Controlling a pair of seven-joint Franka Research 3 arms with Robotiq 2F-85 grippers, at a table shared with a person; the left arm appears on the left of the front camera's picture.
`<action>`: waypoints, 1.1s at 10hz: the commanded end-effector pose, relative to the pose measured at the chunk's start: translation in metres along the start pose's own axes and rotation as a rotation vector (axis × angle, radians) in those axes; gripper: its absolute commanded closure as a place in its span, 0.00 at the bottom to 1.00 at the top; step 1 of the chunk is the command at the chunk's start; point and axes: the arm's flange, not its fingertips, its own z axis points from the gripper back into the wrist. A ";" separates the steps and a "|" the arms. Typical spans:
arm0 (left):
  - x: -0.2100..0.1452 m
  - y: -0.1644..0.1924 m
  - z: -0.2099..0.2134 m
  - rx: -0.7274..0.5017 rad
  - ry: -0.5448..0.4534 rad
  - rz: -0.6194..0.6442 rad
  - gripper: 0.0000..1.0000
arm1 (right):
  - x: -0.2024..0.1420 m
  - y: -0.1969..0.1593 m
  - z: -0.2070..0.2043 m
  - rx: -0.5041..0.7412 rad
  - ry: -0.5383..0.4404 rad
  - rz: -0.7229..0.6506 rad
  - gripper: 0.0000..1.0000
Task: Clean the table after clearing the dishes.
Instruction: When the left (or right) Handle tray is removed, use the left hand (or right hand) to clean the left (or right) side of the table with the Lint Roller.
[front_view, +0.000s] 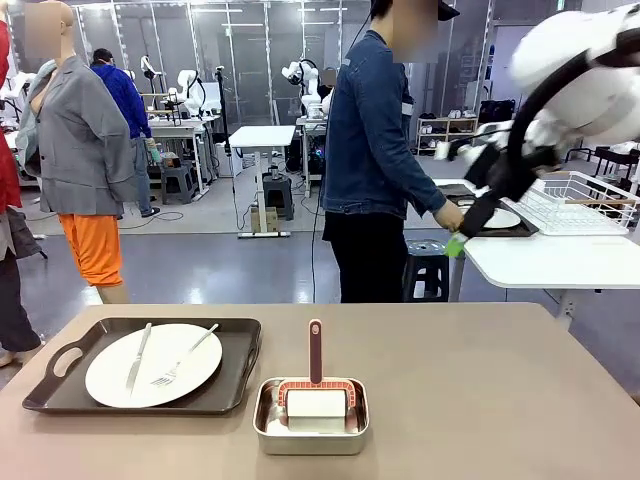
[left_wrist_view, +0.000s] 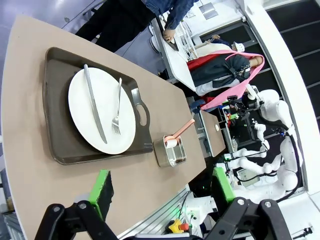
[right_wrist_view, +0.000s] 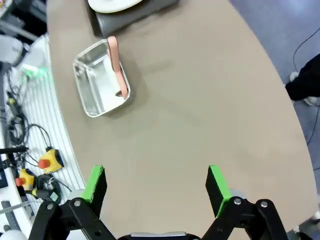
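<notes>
Beige table (front_view: 480, 380) inspected: one dark tray (front_view: 238, 375) lies by its far left corner, carrying a white plate (front_view: 150, 365) with knife (front_view: 139, 358) and fork (front_view: 185, 357), and a steel pan (front_view: 310, 428) holding a pink-handled brush (front_view: 316, 355) sits midway along the near edge. My left pincer (left_wrist_view: 161, 186) and my right pincer (right_wrist_view: 155, 182) both hang above the tabletop, jaws apart and holding nothing.
</notes>
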 end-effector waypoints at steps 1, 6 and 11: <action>-0.002 -0.001 0.002 -0.013 -0.002 -0.008 0.00 | 0.017 0.007 -0.031 -0.056 0.088 0.017 0.00; -0.002 -0.001 0.002 -0.013 -0.002 -0.008 0.00 | 0.037 0.023 -0.058 -0.046 0.116 0.080 0.00; -0.002 -0.001 0.002 -0.013 -0.002 -0.008 0.00 | 0.037 0.023 -0.058 -0.046 0.116 0.080 0.00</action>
